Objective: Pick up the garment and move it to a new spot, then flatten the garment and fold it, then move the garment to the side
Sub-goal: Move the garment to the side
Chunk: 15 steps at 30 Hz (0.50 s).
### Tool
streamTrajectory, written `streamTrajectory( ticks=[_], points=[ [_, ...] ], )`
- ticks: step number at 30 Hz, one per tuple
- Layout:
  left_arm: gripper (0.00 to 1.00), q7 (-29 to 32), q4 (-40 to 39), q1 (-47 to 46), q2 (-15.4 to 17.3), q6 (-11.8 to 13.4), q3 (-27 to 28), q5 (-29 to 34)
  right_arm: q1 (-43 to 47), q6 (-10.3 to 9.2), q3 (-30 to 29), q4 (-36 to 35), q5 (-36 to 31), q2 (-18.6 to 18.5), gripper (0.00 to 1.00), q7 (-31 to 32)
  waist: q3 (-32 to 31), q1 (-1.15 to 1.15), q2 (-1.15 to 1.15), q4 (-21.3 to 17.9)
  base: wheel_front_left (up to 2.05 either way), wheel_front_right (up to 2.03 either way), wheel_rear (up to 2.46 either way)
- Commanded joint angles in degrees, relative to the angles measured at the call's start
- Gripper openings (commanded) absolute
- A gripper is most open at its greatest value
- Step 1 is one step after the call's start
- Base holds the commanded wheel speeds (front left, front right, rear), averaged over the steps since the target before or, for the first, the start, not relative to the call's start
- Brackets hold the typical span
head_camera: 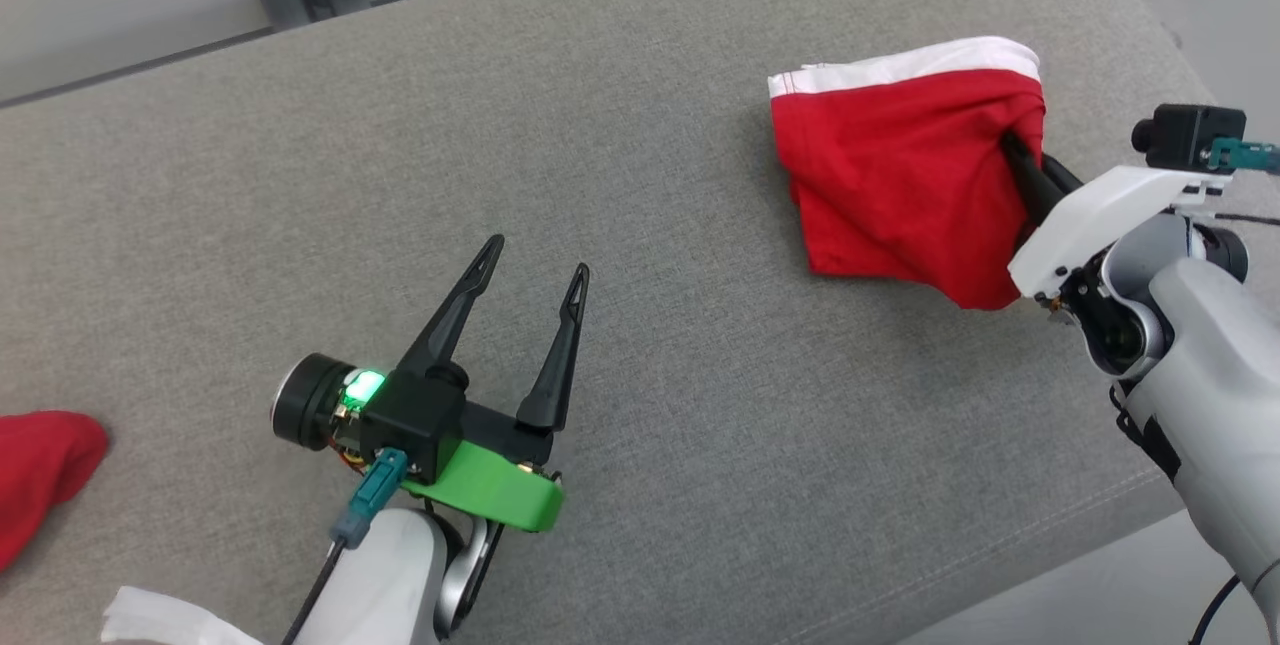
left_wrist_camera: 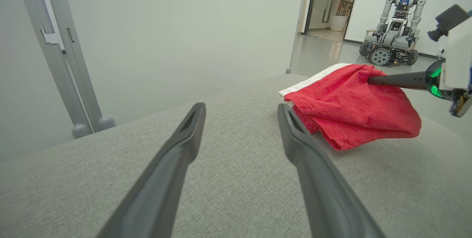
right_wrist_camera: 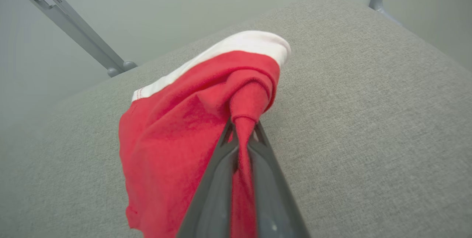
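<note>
**While right gripper (head_camera: 1015, 150) pinches garment (head_camera: 890, 175), left gripper (head_camera: 535, 255) moves open**

Because the garment must travel, the right gripper is clamped tight on a red twist of its edge. Garment sits bunched at 2 o'clock on grey cushion (head_camera: 640, 125), gripped side raised, white band at far side. Left gripper at 7 o'clock is spread wide, holds nothing, and is moving, clear of the drag path.

No readable text, labels, brand marks or numbers found. Checked the red garment (head_camera: 900, 175) and its white band (head_camera: 900, 65): plain, no legible print. Any markings on the distant wheeled robot (left_wrist_camera: 392, 27) are too small to read.
</note>
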Motion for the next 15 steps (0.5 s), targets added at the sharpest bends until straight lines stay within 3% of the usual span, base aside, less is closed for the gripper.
streamTrajectory(
  ticks=[1, 6, 15],
  points=[
    [1.00, 0.0, 0.3, -1.6, 1.0, -0.2, -0.1, 0.5, -1.6, 0.03, 1.0, -0.4, 0.7, -0.6, 0.00, -0.5, 4.4, 0.00, 0.00, -2.0, 0.00, 0.00, 0.00],
    [1.00, 0.2, 0.4, -4.3, 2.3, -0.4, -0.9, 1.5, -5.9, 0.03, 5.4, -1.3, 2.6, -4.3, 0.00, -1.6, 9.6, 0.00, 0.00, -1.0, 0.00, 0.00, 0.00],
    [1.00, 1.9, -1.6, -8.3, 3.7, 0.1, -1.7, 2.9, -15.5, 0.02, 9.3, 4.9, 4.0, -13.8, 0.00, -4.4, 19.0, 0.00, 0.00, 2.1, 0.00, 0.00, 0.00]
  ],
)
